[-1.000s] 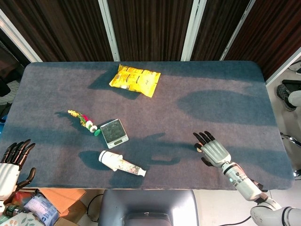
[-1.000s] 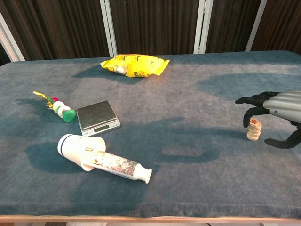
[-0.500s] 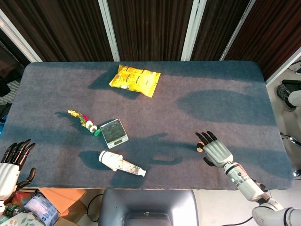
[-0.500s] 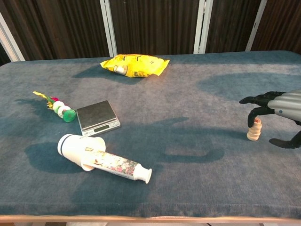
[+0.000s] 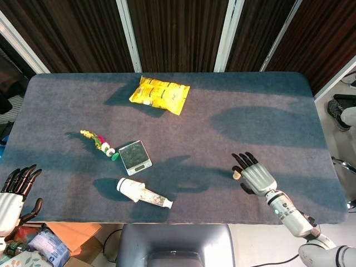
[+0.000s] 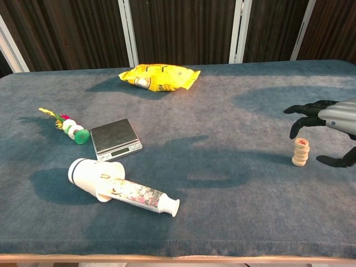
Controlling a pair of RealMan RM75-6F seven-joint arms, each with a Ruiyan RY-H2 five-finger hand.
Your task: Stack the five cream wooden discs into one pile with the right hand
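The cream wooden discs stand in one upright pile (image 6: pixel 301 152) near the table's right front; the top disc bears a red mark. From the head view only the pile's top (image 5: pixel 236 175) peeks out beside the fingers. My right hand (image 6: pixel 328 125) hovers just right of and above the pile, fingers spread, thumb low, touching nothing; the same right hand (image 5: pixel 256 176) shows in the head view. My left hand (image 5: pixel 14 192) hangs off the table's front left corner, fingers apart and empty.
A yellow snack bag (image 5: pixel 160 94) lies at the back. A small scale (image 6: pixel 115 138), a bead toy (image 6: pixel 69 126) and a white cup with a patterned tube in it (image 6: pixel 119 187) sit at the left front. The table's front edge (image 6: pixel 178 257) is near.
My right hand has barely moved beside the pile, leaving the discs standing free. The left hand has not moved.
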